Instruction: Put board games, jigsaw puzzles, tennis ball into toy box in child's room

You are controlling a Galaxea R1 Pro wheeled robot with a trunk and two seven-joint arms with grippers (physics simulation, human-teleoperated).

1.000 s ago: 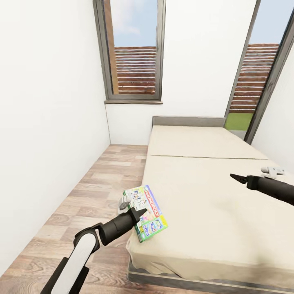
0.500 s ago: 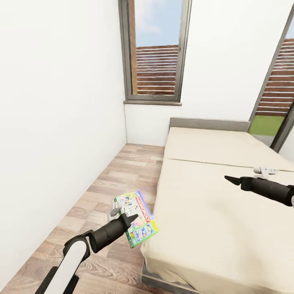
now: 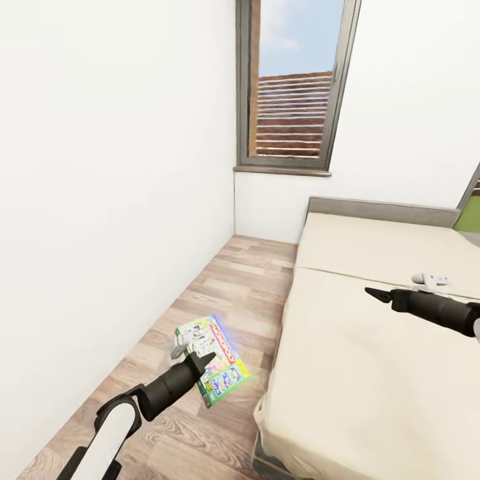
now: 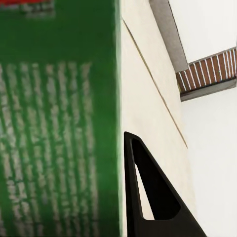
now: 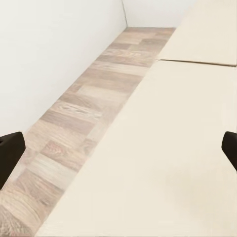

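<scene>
Claw on the left (image 3: 200,362) clamps a board game (image 3: 212,359) above the wood floor (image 3: 227,293).
Its green box back sits against one finger (image 4: 148,192) in the wrist view. Right claw (image 3: 375,294) hangs over the bed (image 3: 373,360), fingers apparently spread wide, holding nothing; window (image 3: 293,87) far behind.

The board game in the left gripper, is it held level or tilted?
Tilted. The board game leans in the left gripper, one corner low, above the wood floor.
</scene>
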